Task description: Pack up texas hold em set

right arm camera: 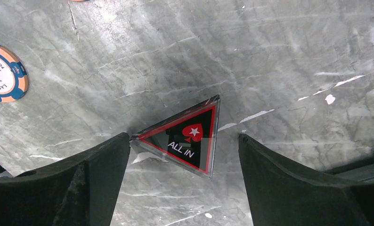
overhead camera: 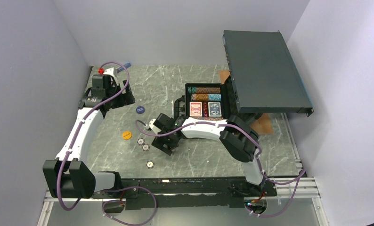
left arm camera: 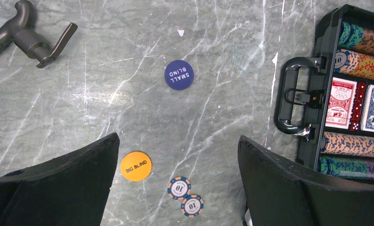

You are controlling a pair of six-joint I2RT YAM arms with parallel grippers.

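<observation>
Right wrist view: a glossy triangular ALL IN plaque [right arm camera: 187, 141] is seen on the veined marble table [right arm camera: 270, 56], left of the open hard case [left arm camera: 321, 61], between the spread fingers of the right gripper [right arm camera: 182, 138], ungripped. The left gripper [left arm camera: 178, 137] is held wide, empty.

The small dark grey hard case [overhead camera: 187, 100] lies open on the grey marbled tabletop [overhead camera: 199, 157], showing chip rows [overhead camera: 205, 93], a red card deck [overhead camera: 196, 109] and a blue card deck [overhead camera: 215, 108]. A large flat dark metal rack box [overhead camera: 265, 70] overhangs its right side. Left of it lie a round blue button [overhead camera: 140, 109], a round orange button [overhead camera: 126, 134] and three loose striped chips [overhead camera: 146, 147], with the right gripper [overhead camera: 168, 149] pointing down just beside them.
</observation>
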